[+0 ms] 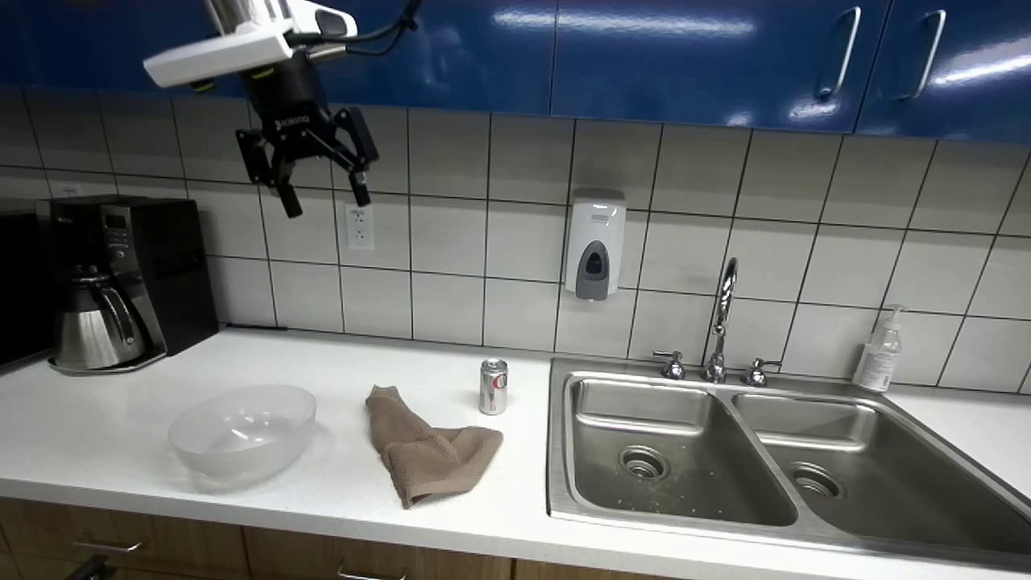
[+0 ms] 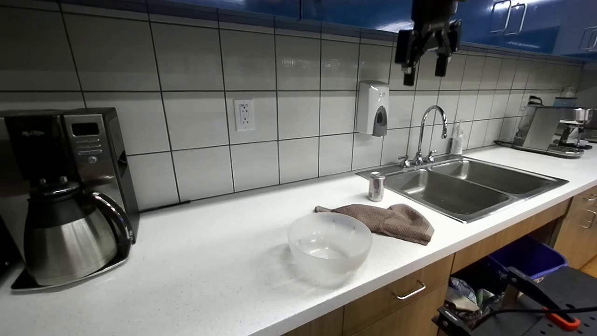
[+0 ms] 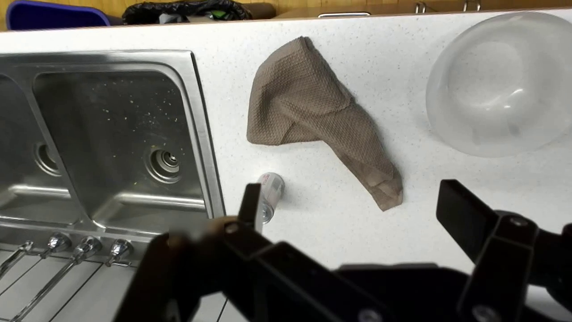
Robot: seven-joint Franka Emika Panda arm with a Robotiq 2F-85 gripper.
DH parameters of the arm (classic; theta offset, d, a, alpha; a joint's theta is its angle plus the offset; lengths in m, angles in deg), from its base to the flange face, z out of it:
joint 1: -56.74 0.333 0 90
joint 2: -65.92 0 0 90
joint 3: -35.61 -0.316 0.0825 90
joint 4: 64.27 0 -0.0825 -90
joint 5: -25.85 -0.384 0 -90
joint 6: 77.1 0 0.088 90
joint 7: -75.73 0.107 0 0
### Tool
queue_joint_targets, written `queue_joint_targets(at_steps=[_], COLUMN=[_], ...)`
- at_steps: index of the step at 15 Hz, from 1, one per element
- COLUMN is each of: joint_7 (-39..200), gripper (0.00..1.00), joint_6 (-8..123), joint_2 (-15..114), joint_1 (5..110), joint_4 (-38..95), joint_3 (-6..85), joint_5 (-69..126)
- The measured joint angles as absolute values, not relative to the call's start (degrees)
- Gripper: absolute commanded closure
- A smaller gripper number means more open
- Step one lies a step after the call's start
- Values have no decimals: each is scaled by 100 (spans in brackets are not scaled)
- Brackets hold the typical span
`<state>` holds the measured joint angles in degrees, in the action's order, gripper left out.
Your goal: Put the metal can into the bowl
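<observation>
Editor: Closest in the wrist view, a black gripper (image 3: 351, 197) spreads its fingers wide, nothing held between them. What lies below?

Reporter: Left to right in an exterior view, reckoned from the brown cloth (image 1: 427, 451): a coffee maker (image 1: 173, 258) stands well to the cloth's left, and the clear bowl (image 1: 242, 455) sits nearer on that same side, nothing visible inside it. The metal can (image 1: 493, 388) stands upright just beyond the cloth's right end, on the side toward the tiled wall (image 1: 447, 234), not touching the cloth. The steel sink (image 1: 761, 459) lies farther to the cloth's right, past the can.

Editor: And the gripper's place?

Reporter: High above the level of the cloth in both exterior views, well apart from can and bowl.

Editor: How far along is the job?

Reporter: At its outset, by my reading. No grasp is made, and the can stands outside the bowl. Left to do, I judge: descend on the can, grip it, carry it past the cloth, lower it into the bowl and release.
</observation>
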<state>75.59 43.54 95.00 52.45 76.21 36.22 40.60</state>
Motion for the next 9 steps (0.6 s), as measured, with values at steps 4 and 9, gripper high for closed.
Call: queue_joint_targets(at_steps=[4, 9], joint_7=[7992, 8634], gripper=[0, 0], joint_6=[5053, 5837], joint_2=[9107, 8445], joint_1=[5128, 4828], joint_4=[8069, 8349], joint_3=[3622, 3624], joint_5=[4337, 4729])
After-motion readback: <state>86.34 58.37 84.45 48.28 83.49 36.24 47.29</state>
